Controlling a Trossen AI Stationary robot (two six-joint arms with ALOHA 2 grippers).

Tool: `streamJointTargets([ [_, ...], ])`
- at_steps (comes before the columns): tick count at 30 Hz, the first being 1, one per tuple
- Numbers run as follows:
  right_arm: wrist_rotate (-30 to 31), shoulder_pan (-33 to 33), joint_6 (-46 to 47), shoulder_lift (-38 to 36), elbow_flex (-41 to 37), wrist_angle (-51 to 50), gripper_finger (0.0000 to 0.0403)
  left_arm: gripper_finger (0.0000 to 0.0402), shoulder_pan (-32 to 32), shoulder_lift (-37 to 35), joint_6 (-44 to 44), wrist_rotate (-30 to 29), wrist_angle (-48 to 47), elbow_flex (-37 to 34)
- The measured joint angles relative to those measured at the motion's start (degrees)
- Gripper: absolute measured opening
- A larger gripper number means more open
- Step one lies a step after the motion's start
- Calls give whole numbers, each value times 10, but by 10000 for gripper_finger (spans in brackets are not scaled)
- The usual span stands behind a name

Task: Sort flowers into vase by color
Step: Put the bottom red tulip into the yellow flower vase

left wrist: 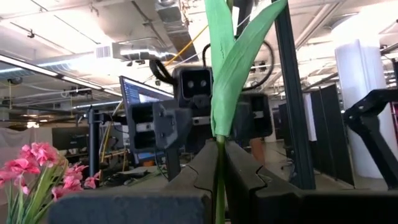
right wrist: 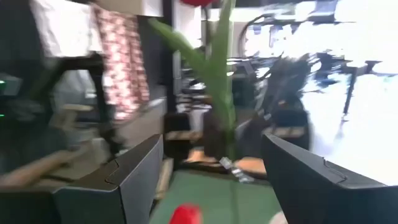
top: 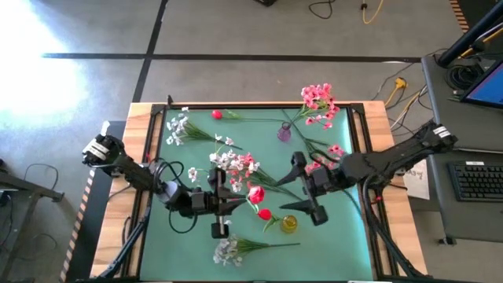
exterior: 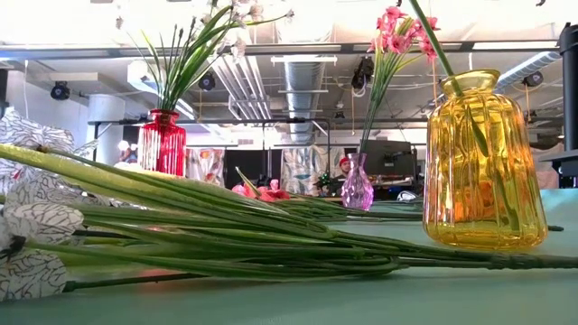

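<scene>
1. Left hand (left wrist: 219,180) is clamped on the green stem of a red flower (top: 255,193), held upright over the middle of the worktop (top: 338,236)
2. Right hand (top: 302,189) faces it, fingers apart, gripping nothing

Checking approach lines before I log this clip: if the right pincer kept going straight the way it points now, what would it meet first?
Most likely the upright green stem of the red flower, which the shut left pincer holds. It stands centred between the open right pincer's fingers, with the left pincer just beyond. Depth is unclear.
</scene>
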Motion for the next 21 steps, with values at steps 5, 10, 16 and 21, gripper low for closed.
streamJointTargets([
  [5, 53, -1, -26, 57, 71, -35, 265, 0, 1, 0, 0, 0, 0, 0],
  [10, 74, 0, -31, 109, 115, -43, 265, 0, 4, 0, 0, 0, -2, -1],
  [16, 77, -3, -51, 151, 160, -37, 263, 0, 6, 0, 0, -1, -2, -1],
  [21, 77, -4, -43, 172, 185, -39, 222, 0, 6, 0, 0, -1, 0, -1],
])
